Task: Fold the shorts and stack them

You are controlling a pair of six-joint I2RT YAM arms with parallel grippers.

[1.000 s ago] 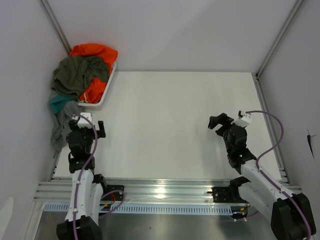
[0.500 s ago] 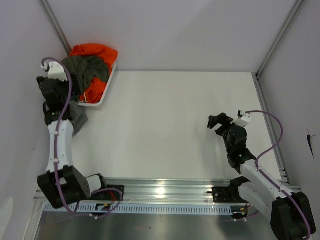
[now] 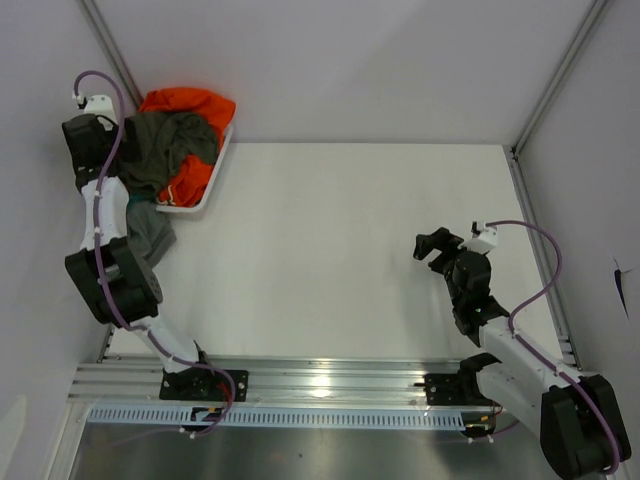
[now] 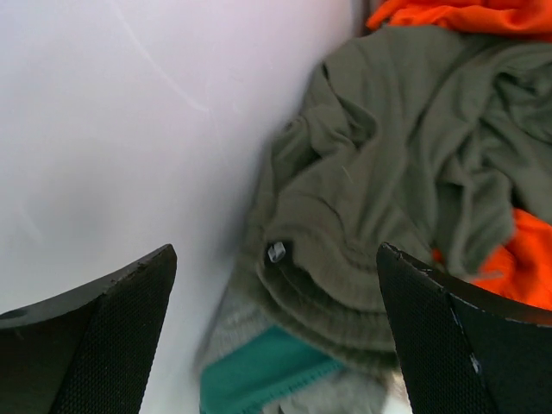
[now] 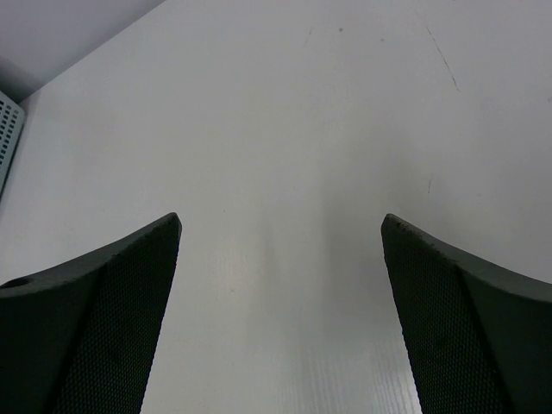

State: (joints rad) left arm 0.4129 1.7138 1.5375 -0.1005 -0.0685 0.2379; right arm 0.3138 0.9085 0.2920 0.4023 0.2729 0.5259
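olive green shorts (image 3: 160, 145) lie crumpled atop an orange garment (image 3: 192, 103) in a white tray (image 3: 214, 170) at the table's (image 3: 350, 250) ten o'clock corner, with grey shorts (image 3: 152, 234) and a teal garment (image 4: 259, 373) spilling out at the pile's seven o'clock. the left gripper (image 4: 276, 252) hovers above them, jaws spread wide and holding nothing. the right gripper (image 3: 432, 245), at three o'clock, is equally wide and empty.
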